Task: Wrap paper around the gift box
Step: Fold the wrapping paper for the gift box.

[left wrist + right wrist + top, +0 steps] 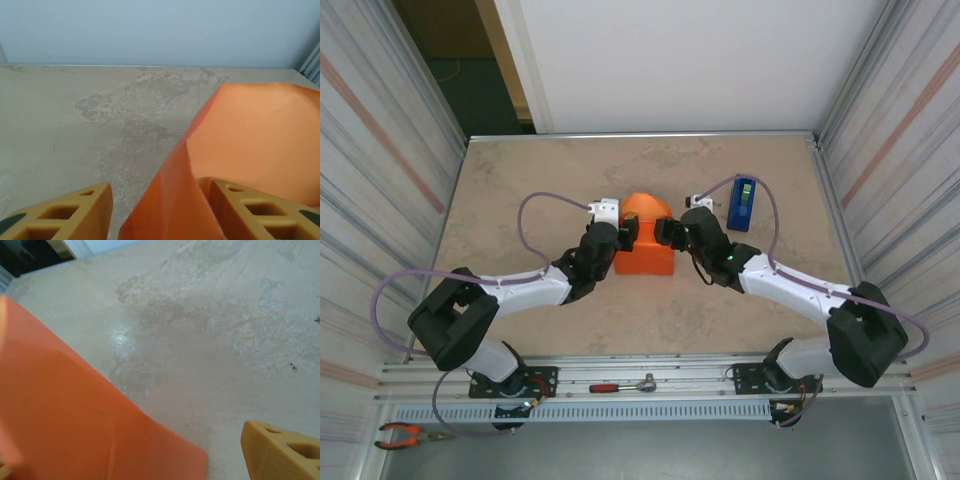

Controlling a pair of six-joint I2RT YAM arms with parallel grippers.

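Left gripper: fingers apart, straddling a raised fold of paper; right-hand finger against the sheet, left-hand finger off it with bare table between
Box: just right of the left gripper, just left of the right one, gripped by neither; covered in orange, none of its own face to be seen
Paper: bright orange, matte; folded over the box, with a loose rounded flap standing up beyond both grippers
Long axis: the parcel with its flap runs away from the arm bases, so each gripper meets a long side square-on
Right gripper: spread wide, holding nothing; one finger clear of the sheet, paper edge lying to its left
Nearer arm: both about level at the parcel; by my reading the left is better placed, as it already has paper between its fingers
Next move, judged: pinch and carry the flap over the box, the far end being unclosed
Tape dispenser: blue, upright, right of and beyond the right gripper, apart from it
Table: mottled beige, stone-look, flat, faint sheen
Room: white back wall, ribbed metal panels either side
Near rail: ratchet between the bases; pliers at lower left
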